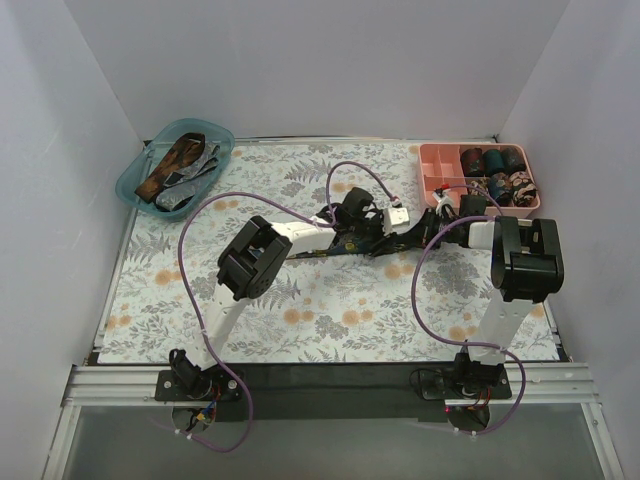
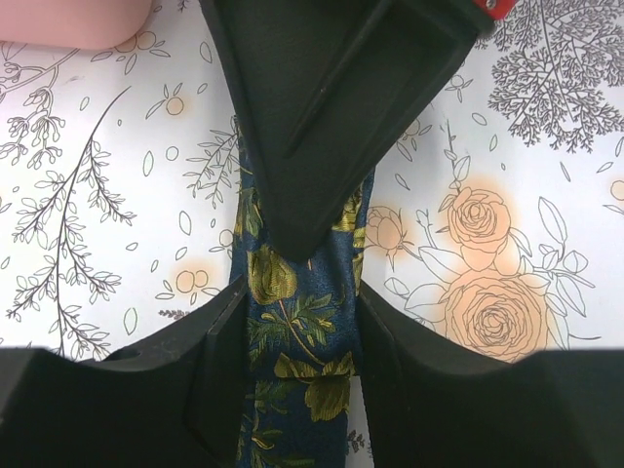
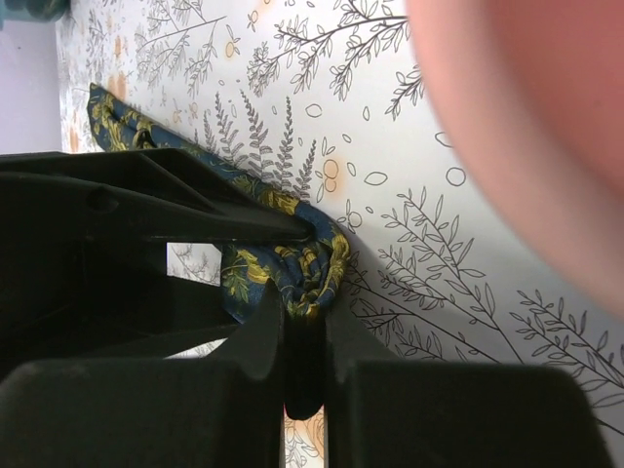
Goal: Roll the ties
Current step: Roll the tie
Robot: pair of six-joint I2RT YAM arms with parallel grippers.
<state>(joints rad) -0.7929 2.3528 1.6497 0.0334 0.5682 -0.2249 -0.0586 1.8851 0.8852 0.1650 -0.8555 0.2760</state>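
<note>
The top camera looks down over the whole table [image 1: 300, 320] from high up, well back from the tie [image 1: 350, 244]. Both wrist cameras hang close over that tie, facing each other along it. The pink blur beside it is probably the tray [image 3: 526, 127].

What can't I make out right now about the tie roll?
- Top external: the left arm and right arm cover most of the navy tie; roll progress hidden.
- Left wrist: right fingers hide the tie's far end; whether left fingers pinch or merely straddle it is unclear.
- Right wrist: the same fingers hide the roll's turns; pink tray is a blur.
</note>
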